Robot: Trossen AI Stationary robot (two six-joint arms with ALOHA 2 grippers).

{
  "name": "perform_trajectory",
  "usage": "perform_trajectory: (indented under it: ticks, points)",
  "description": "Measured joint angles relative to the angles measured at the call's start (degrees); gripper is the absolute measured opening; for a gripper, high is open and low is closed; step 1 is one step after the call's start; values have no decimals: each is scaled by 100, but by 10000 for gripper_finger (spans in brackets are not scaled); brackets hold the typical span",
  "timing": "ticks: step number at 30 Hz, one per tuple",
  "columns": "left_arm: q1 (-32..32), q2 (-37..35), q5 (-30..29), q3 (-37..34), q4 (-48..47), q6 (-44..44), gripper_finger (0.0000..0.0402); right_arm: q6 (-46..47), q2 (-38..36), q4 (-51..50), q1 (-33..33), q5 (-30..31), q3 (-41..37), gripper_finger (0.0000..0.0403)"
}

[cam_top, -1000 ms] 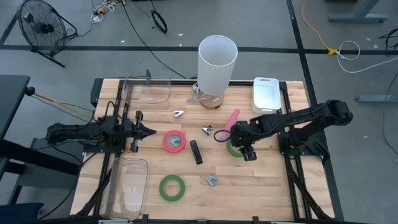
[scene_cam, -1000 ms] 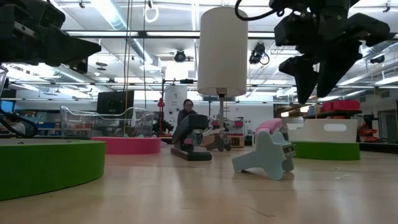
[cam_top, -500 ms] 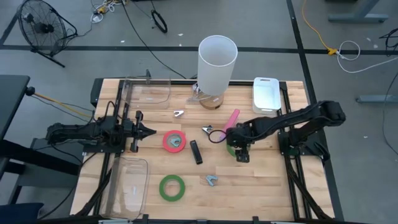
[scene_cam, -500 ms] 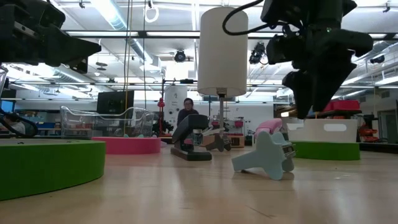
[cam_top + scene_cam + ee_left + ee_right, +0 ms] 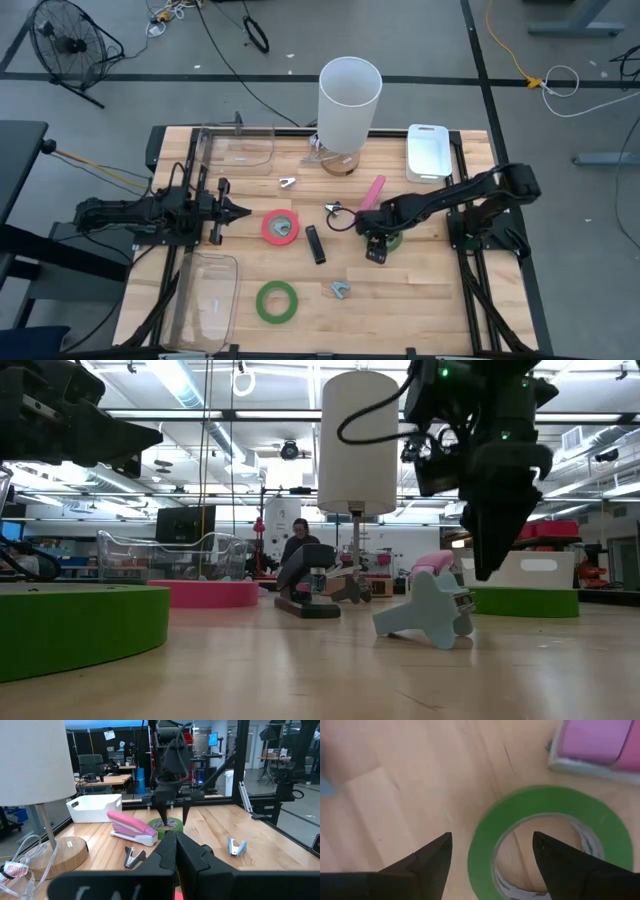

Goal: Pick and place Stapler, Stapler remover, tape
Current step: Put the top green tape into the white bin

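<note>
The wooden surface (image 5: 420, 290) carries everything. A tall white lamp (image 5: 349, 102) stands at its far middle, with a white tray (image 5: 427, 150) to the right of it. Two clear bins sit on the left side, one far (image 5: 240, 148) and one near (image 5: 207, 296). The right arm reaches in to the middle-right, its pincer (image 5: 375, 245) spread wide and empty, pointing down over a green tape ring (image 5: 547, 840) beside the pink stapler (image 5: 373, 192). The left pincer (image 5: 238, 210) waits at the left, fingers pressed together, empty. A red tape ring (image 5: 280, 227) lies at centre, another green ring (image 5: 277, 301) near the front.
</note>
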Motion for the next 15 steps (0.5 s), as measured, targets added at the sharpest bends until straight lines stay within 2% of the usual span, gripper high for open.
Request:
perform_trajectory:
  ticks: [11, 15]
  points:
    - [-1, 1, 0, 1, 0, -1, 3, 702, 334, 106, 0, 638, 0, 275]
    - [0, 0, 0, 0, 0, -2, 3, 863, 370, 272, -2, 645, 0, 275]
